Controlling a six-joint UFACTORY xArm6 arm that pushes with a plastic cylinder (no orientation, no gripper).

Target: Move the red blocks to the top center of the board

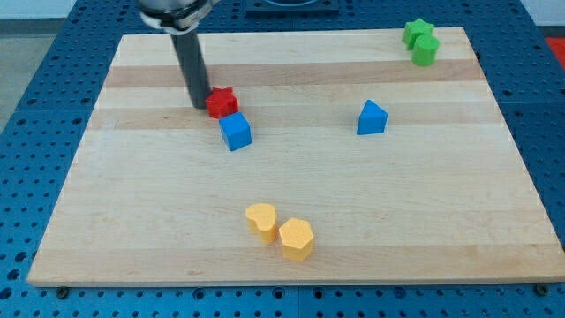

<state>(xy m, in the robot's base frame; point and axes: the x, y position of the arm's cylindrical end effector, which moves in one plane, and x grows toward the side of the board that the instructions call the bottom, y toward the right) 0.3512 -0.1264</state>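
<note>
My tip (pixel 202 104) touches the red star block (pixel 222 102) on its view-left side. Blue cube (pixel 236 132) sits just below red. No pincer on this rod, nothing held.

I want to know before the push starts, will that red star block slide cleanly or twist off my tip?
The red star block sits low and flat, so it will probably slide, not tip. Its points may make it rotate off my tip, pressing at its left. The blue cube just below could snag it.
</note>
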